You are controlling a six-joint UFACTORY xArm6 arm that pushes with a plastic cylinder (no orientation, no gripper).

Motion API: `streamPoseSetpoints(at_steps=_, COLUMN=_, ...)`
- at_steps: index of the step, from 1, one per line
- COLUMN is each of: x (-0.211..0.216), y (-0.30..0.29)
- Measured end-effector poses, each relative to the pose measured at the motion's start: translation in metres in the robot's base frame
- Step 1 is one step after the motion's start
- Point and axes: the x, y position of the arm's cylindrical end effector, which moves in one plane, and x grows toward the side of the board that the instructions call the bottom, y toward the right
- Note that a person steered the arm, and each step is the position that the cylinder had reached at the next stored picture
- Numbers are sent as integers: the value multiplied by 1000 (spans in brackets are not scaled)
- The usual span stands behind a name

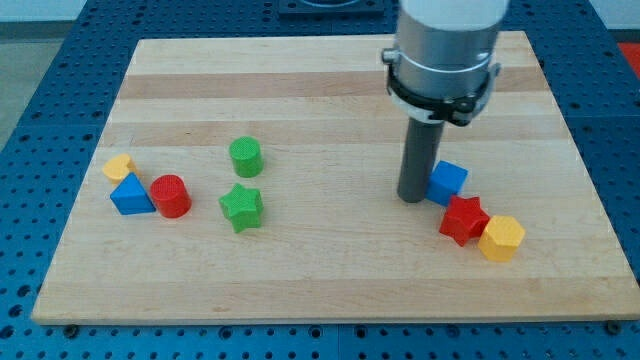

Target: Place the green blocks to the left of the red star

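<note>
Right now, take the red star [463, 219] as your landmark; it sits low on the wooden board [330, 70], toward the view's right. Nearest the view's bottom is the yellow hexagonal block [501, 238], touching the star on its lower right side. Just above the star, toward the view's top and slightly left, you have the blue cube [448, 181], close to it or barely touching; you cannot tell which from this angle.

My tip [412, 198] rests on the board just left of that blue cube and up-left of the star, right against the cube's left face. You have no gripper here, only the dark rod, so nothing opens or closes and nothing is held.

Well to the star's left, about level with it, you find the green star [241, 206], and just beyond it, farther up the view, the green cylinder [245, 157]. The two stand near each other but apart.

Farther left still sit the red cylinder [171, 196], the blue triangular block [131, 195] touching it, and a small yellow block [119, 167] behind the triangle.
</note>
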Motion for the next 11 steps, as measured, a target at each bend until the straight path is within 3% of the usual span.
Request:
streamPoseSetpoints(at_steps=1, x=-1, y=-16)
streamPoseSetpoints(at_steps=2, x=-26, y=-78)
streamPoseSetpoints(at_steps=3, x=-86, y=-87)
streamPoseSetpoints(at_steps=5, x=-82, y=-207)
streamPoseSetpoints(at_steps=6, x=-82, y=-236)
streamPoseSetpoints(at_steps=7, x=-46, y=-235)
streamPoseSetpoints(at_steps=8, x=-31, y=-152)
streamPoseSetpoints(at_steps=9, x=-33, y=-155)
streamPoseSetpoints(at_steps=11, x=41, y=-12)
